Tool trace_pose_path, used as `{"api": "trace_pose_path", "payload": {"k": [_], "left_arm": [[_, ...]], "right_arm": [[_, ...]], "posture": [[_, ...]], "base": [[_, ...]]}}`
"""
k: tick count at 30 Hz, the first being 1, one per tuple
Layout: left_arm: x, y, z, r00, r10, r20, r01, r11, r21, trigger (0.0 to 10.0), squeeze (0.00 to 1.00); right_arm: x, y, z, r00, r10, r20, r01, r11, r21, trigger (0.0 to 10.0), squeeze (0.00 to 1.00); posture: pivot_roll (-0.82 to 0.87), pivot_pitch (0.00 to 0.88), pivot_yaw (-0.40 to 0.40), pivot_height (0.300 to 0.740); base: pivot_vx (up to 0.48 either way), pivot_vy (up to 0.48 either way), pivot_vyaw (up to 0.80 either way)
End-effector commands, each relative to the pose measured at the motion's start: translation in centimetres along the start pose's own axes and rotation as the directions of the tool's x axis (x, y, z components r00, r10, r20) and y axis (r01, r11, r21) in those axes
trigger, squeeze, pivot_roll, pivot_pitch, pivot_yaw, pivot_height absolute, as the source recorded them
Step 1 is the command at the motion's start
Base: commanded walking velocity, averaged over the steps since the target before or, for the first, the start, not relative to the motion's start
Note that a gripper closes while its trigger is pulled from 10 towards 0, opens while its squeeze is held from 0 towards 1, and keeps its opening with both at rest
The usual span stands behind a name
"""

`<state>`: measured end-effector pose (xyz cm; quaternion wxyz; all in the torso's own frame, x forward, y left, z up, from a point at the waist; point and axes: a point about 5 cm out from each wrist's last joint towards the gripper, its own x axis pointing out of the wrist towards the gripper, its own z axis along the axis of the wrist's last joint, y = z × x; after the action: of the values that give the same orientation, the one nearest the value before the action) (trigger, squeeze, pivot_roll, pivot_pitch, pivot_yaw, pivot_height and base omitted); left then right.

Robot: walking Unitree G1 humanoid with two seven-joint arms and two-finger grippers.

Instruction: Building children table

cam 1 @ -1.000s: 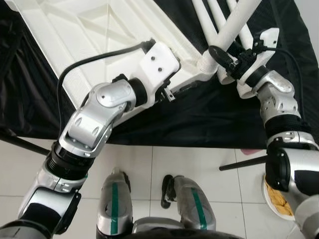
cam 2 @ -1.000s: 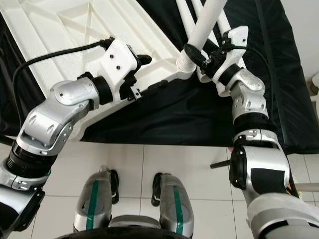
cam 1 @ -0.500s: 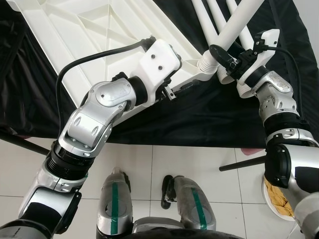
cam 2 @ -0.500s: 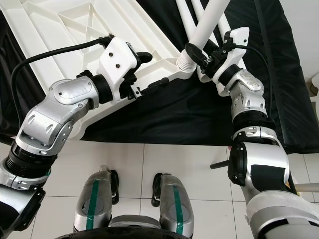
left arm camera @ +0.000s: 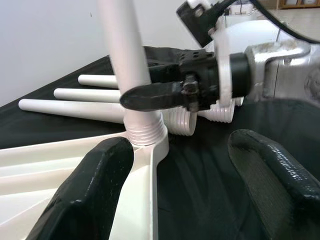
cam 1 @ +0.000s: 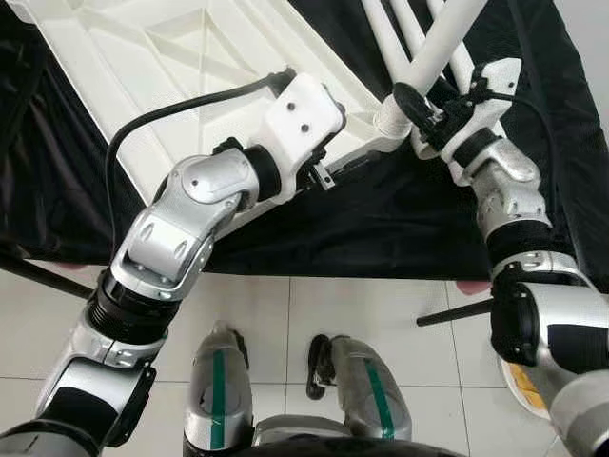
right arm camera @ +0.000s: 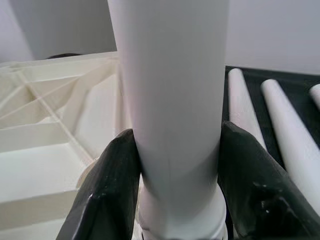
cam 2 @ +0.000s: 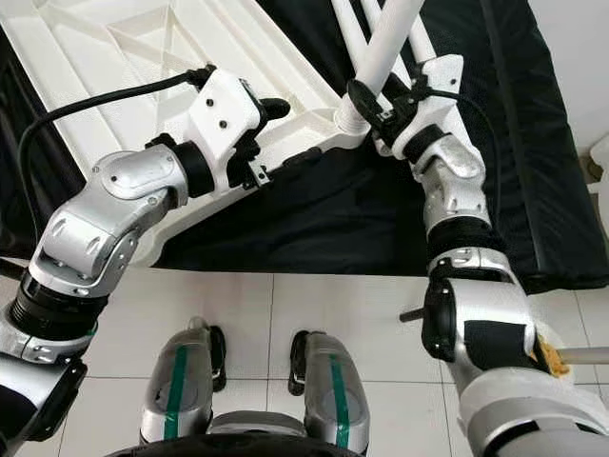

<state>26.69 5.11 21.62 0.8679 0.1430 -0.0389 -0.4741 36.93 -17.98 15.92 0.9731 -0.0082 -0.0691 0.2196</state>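
pinching white table leg (cam 1: 447, 43) just above its threaded end: right gripper (cam 1: 419, 105) | leg rises toward 1 o'clock from tabletop (cam 1: 143, 57) corner socket (cam 1: 392, 122) | left gripper (left arm camera: 185, 185) spread, bracing the tabletop edge at 9 o'clock of the socket

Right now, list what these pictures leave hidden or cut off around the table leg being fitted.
- Top of the upright leg: cut by the upper edge in both eye views.
- Thread depth in the tabletop corner socket: hidden by the socket itself.
- Left gripper in the eye views: mostly covered by its white wrist housing.
- Far ends of the spare legs: cut off in both eye views.
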Motion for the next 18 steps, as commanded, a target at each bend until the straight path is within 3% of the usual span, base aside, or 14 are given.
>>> {"api": "trace_pose_path", "payload": {"k": [1, 18], "left_arm": [[-0.1, -0.2, 0.1, 1.0, 0.005, 0.0, -0.005, 1.0, -0.003, 10.0, 0.0], [-0.2, -0.4, 0.0, 1.0, -0.004, 0.001, 0.004, 1.0, -0.004, 10.0, 0.0]], "right_arm": [[-0.7, 0.5, -2.3, 0.994, -0.061, -0.09, 0.061, 0.998, 0.004, 10.0, 0.0], [-0.8, 2.0, -3.2, 0.968, -0.234, -0.088, 0.24, 0.968, 0.066, 10.0, 0.0]], "posture": [[0.1, 0.092, -0.062, 0.74], [0.1, 0.075, -0.062, 0.74]], "base": [[0.0, 0.0, 0.0], [0.0, 0.0, 0.0]]}}
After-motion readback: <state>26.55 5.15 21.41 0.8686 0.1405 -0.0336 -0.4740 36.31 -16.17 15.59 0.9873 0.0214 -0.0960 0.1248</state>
